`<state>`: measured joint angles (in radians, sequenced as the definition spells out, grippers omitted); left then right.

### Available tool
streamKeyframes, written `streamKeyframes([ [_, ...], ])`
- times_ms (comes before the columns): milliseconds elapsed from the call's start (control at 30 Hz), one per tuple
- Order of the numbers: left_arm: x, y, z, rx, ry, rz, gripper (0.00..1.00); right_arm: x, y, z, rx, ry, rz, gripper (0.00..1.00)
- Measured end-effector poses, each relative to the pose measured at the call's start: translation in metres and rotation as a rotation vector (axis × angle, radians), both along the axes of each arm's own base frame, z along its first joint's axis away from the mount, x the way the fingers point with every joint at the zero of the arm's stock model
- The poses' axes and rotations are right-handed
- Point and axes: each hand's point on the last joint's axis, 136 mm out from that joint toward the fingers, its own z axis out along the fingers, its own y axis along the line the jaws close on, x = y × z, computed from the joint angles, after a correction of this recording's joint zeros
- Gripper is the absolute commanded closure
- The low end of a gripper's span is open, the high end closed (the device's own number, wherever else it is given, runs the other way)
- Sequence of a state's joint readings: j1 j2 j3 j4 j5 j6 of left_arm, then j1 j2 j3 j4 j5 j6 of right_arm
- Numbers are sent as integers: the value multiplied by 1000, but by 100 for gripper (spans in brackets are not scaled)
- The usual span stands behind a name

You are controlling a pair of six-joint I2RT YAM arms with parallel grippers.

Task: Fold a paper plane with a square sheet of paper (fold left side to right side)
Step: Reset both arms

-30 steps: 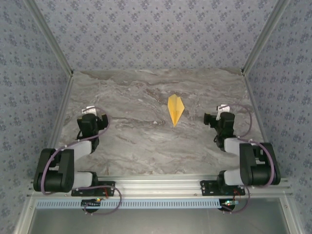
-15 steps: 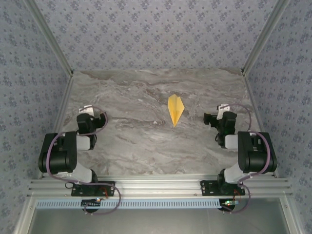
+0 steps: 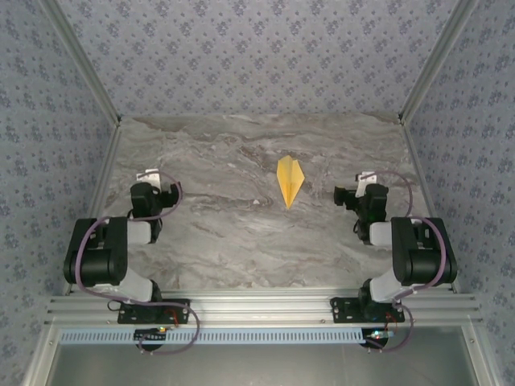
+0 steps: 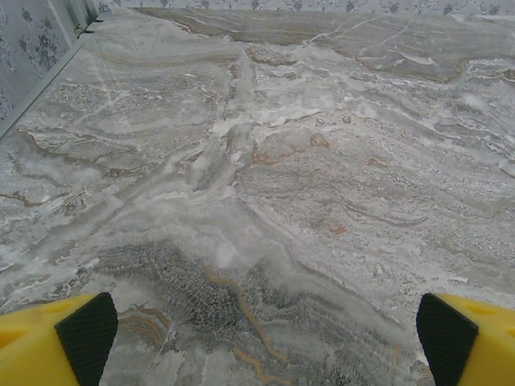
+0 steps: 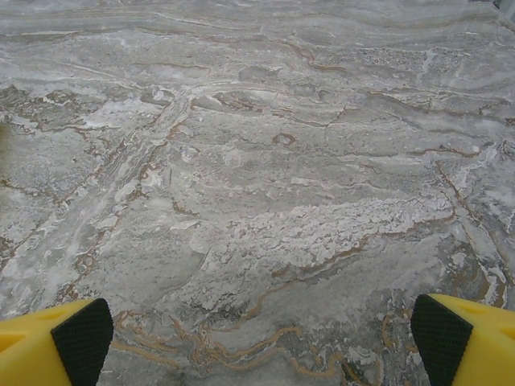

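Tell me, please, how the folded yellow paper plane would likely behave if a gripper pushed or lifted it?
The paper plane looks thin and small, so it is probably light and easily crushed. It lies flat on the smooth marble table, so a push would likely slide it. Its folds may stiffen it lengthwise.

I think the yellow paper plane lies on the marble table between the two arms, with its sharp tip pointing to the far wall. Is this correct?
No. In the top external view the paper plane lies on the table between the left arm and the right arm, but its sharp tip points to the near edge, toward the arm bases.
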<state>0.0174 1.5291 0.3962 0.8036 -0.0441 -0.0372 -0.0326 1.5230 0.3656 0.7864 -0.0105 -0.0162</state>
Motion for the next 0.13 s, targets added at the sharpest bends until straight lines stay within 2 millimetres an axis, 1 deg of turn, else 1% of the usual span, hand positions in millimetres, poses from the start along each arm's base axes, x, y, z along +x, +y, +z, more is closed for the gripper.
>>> streamKeyframes([
  [133, 0, 0, 0, 3, 0, -1, 2, 0, -1, 0, -2, 0, -3, 0],
])
